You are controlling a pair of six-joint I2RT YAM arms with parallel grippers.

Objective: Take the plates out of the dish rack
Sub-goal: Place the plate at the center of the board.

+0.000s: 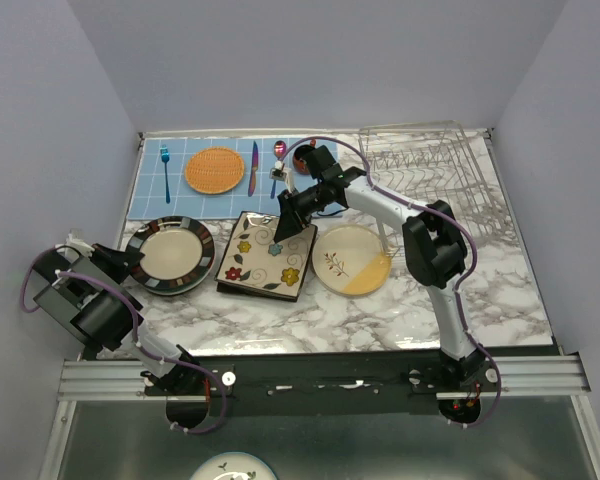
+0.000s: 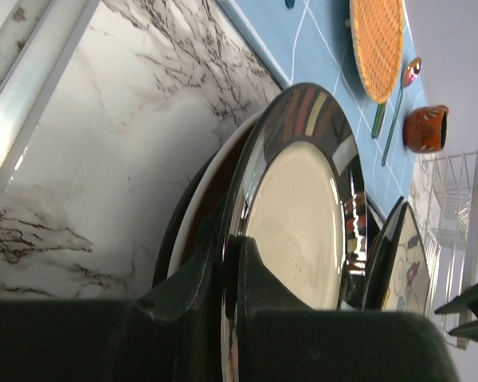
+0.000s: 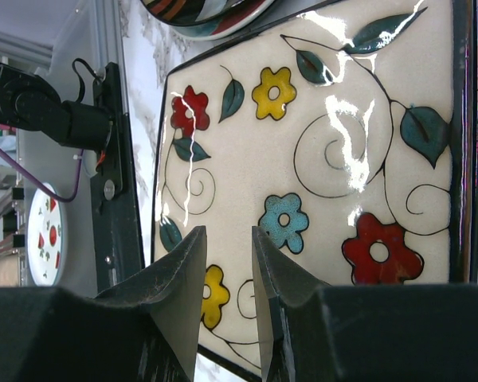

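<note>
- Top external view: the dish rack [image 1: 432, 162] stands at the far right corner of the marble table [image 1: 500, 290]. The three plates named below lie outside it, to its left and nearer the arms.
- Plates, left to right across the middle of the table: the stripe-rimmed plate [image 1: 170, 252], round with a cream centre; the square flowered plate [image 1: 263, 262]; and the cream round plate [image 1: 350, 262], which has a yellow patch on its near right side. The square one lies just beside both neighbours.
- Left gripper [image 1: 132, 262]: it sits at the left rim of the stripe-rimmed plate. In the left wrist view its fingers [image 2: 187, 290] are slightly open around that rim, one on each face, so the plate is not clamped. This plate tops a stack, and the white and dark rims of the lower plates [image 2: 193, 215] show beneath it.
- Right gripper [image 1: 285, 228]: it is poised over the middle of the square flowered plate. In the right wrist view the fingers [image 3: 183, 278] stand partly apart. The flowered face shows through the gap and nothing is held between them. The tips do not touch the plate.
- Far left of the table: a blue placemat [image 1: 150, 195] carries an orange woven mat [image 1: 218, 169]. Cutlery [image 1: 253, 166] lies to the right of the mat, and a dark-red cup [image 2: 425, 129] stands at the placemat's right edge.
</note>
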